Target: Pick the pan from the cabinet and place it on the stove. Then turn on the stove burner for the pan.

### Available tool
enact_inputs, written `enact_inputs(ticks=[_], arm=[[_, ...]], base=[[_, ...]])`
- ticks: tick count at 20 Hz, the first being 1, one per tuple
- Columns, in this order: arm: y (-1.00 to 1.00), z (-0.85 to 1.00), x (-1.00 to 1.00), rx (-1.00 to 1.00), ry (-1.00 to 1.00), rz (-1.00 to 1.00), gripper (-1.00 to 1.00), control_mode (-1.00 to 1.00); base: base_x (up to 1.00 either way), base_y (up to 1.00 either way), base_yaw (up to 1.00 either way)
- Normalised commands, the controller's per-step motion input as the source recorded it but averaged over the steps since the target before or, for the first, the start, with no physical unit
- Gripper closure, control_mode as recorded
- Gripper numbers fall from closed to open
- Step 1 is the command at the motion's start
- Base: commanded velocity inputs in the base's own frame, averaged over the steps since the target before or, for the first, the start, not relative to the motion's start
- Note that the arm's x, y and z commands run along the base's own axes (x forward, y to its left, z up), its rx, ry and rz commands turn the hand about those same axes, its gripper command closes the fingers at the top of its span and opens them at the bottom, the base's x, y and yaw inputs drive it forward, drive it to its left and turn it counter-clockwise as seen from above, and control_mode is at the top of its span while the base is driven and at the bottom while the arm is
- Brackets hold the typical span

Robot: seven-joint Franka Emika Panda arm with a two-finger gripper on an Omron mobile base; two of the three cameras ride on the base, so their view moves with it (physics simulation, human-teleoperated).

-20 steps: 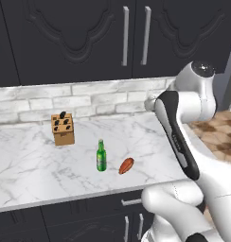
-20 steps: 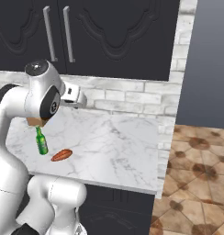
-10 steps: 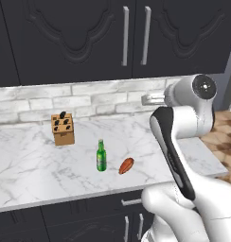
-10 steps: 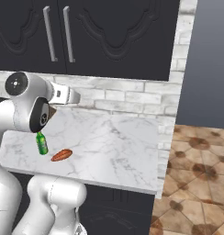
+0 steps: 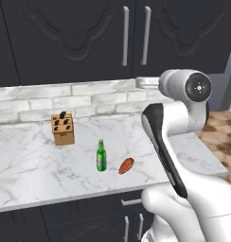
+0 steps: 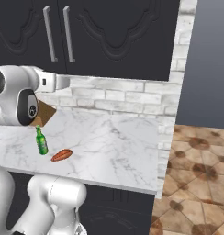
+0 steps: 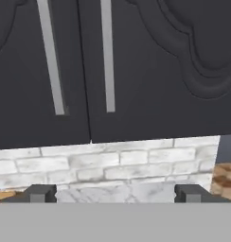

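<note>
Marble counter (image 5: 37, 175) below; cabinet (image 7: 136, 71) doors shut, handles vertical.

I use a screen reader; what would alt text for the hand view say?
Closed black double-door cabinet with two vertical silver handles, seen close from the open gripper, whose two dark fingertips rise at the bottom. Below the doors run a white brick backsplash and a strip of marble counter.

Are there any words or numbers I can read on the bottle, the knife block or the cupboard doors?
None can be read.
Green bottle: its label is a pale blur, no letters show.
Knife block: plain wood, no writing.
Cupboard doors: plain black, no sign or number.
</note>
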Motion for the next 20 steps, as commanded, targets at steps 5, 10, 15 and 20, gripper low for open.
enact_inputs(ticks=[5,10,15,20], arm=[[0.02,0.66,0.01,0.0,-0.16,-0.03,-1.0,-1.0],[0.04,0.62,0.07,0.03,-0.13,0.0,-1.0,-1.0],[0.0,0.47,0.04,0.05,-0.14,0.0,-1.0,-1.0],[-0.05,0.0,0.01,0.01,-0.04,0.0,-1.0,-1.0]], base=[[0.0,0.0,0.0],[0.0,0.0,0.0],[0.0,0.0,0.0],[0.0,0.0,0.0]])
